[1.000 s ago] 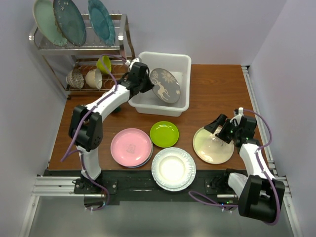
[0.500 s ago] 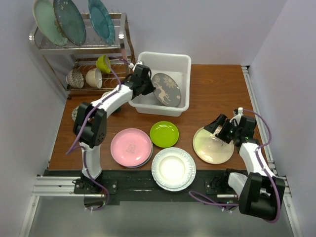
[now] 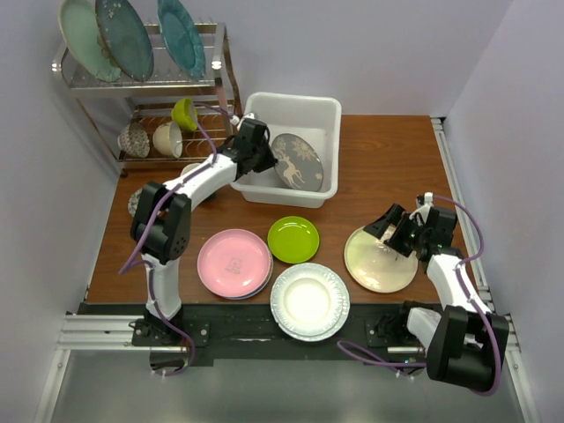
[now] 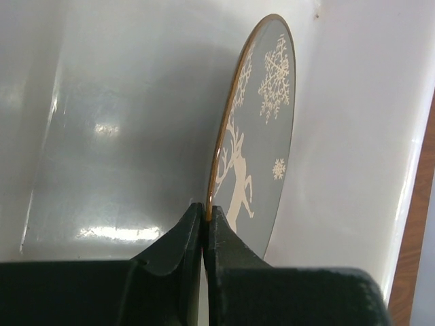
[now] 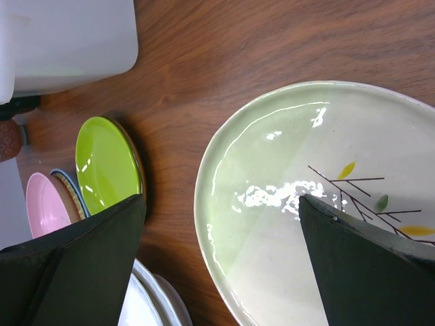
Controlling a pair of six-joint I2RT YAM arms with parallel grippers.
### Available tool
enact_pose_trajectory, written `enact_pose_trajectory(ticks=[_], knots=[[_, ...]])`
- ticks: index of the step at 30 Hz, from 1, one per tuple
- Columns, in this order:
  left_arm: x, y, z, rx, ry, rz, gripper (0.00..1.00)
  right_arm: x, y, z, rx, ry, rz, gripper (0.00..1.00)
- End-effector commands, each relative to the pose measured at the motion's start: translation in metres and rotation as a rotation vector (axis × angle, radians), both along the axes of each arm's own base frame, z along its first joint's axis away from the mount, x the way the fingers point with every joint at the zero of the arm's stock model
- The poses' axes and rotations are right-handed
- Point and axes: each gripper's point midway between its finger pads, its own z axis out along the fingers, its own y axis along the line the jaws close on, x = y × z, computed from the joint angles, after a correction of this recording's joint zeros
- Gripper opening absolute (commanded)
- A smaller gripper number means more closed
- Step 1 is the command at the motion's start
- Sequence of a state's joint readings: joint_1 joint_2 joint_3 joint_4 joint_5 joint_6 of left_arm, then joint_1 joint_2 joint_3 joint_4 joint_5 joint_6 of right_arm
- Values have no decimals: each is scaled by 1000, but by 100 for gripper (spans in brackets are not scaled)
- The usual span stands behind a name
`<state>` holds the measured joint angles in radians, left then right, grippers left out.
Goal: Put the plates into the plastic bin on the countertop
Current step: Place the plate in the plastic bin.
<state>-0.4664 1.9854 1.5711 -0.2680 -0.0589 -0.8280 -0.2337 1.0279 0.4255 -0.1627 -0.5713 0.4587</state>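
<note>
My left gripper [image 3: 264, 159] is shut on the rim of the grey deer plate [image 3: 297, 162] and holds it on edge inside the white plastic bin [image 3: 328, 113]. In the left wrist view the plate [image 4: 265, 136] stands upright between the closed fingertips [image 4: 204, 212], over the bin floor [image 4: 122, 136]. My right gripper [image 3: 394, 232] is open above the cream plate [image 3: 379, 262], whose surface [image 5: 285, 224] lies between the spread fingers. On the countertop [image 3: 379, 167] lie a pink plate [image 3: 233, 262], a lime green plate [image 3: 293, 239] and a white fluted plate [image 3: 309, 301].
A metal wire dish rack [image 3: 145, 84] stands at the back left, with three large teal and pale green plates on top and small bowls and cups below. A blue plate edge shows under the pink one [image 5: 68, 190].
My left gripper has carried the deer plate a little further right and lower into the bin. The right arm has barely moved.
</note>
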Motion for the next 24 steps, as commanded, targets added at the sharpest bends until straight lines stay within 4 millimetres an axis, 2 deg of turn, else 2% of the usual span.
enact_pose_trajectory(ticks=[1, 2, 9, 17, 18, 20, 24], knots=[[16, -9, 53, -132, -141, -11, 12, 4, 3, 4, -2, -37, 28, 99], [14, -8, 51, -128, -136, -8, 21, 4, 3, 4, -1, -37, 29, 99], [5, -4, 52, -129, -144, -14, 46, 4, 3, 6, -1, -41, 32, 99], [-5, 8, 52, -98, -140, 9, 59, 2, 5, 10, 6, -45, 37, 99], [-6, 10, 59, -102, -154, 13, 59, 1, 5, 11, 4, -45, 40, 99], [-9, 15, 58, -94, -157, 31, 61, 1, 5, 13, 0, -51, 40, 99], [-15, 24, 71, -87, -182, 59, 67, -2, 5, 15, -4, -52, 43, 99]])
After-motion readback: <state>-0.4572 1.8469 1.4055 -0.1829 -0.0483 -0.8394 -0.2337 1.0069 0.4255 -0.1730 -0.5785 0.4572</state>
